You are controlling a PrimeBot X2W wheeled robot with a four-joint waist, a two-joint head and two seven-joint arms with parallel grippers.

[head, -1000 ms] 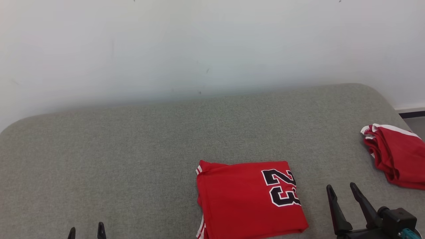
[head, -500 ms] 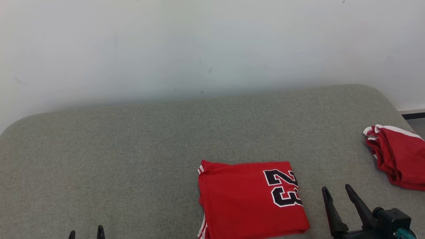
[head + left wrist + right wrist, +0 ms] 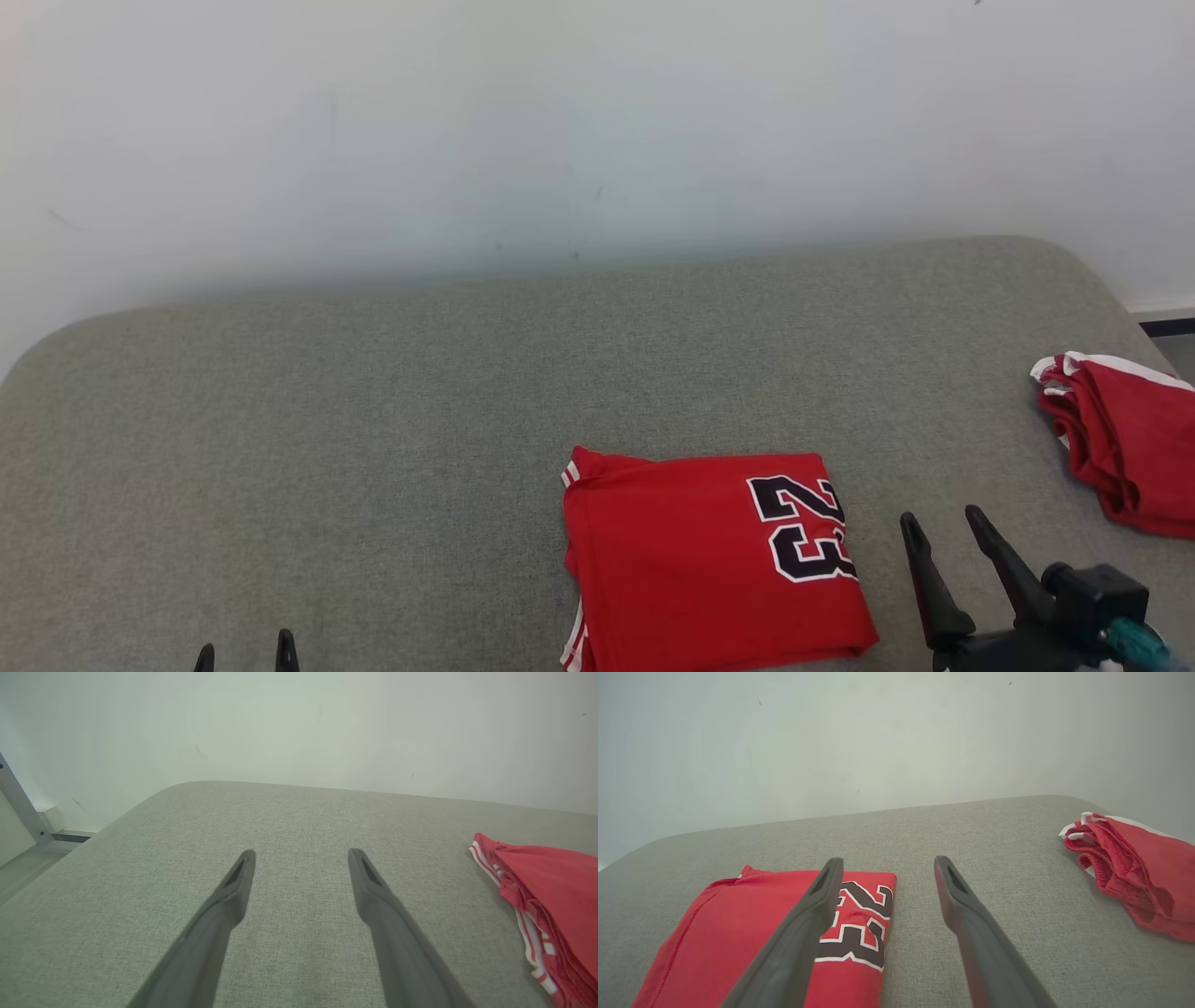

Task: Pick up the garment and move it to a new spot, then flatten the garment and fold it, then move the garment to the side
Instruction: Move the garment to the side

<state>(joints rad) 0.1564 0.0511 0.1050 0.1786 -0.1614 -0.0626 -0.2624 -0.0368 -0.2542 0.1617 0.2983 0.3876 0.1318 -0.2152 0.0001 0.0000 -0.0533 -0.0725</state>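
Left gripper (image 3: 245, 651) sits at lower left of the head view, only its fingertips poking in. Its wrist view shows the fingers spread wide with nothing between them, over bare grey cushion (image 3: 373, 420). Garment (image 3: 709, 560), red with a black 23, lies folded flat at lower centre; neither gripper has it. Right gripper (image 3: 939, 515) is at lower right, just beside the garment's right edge, jaws fully apart and empty. Red bundle (image 3: 1130, 439) is at the right edge, bunched up; probably a second garment, hard to tell.
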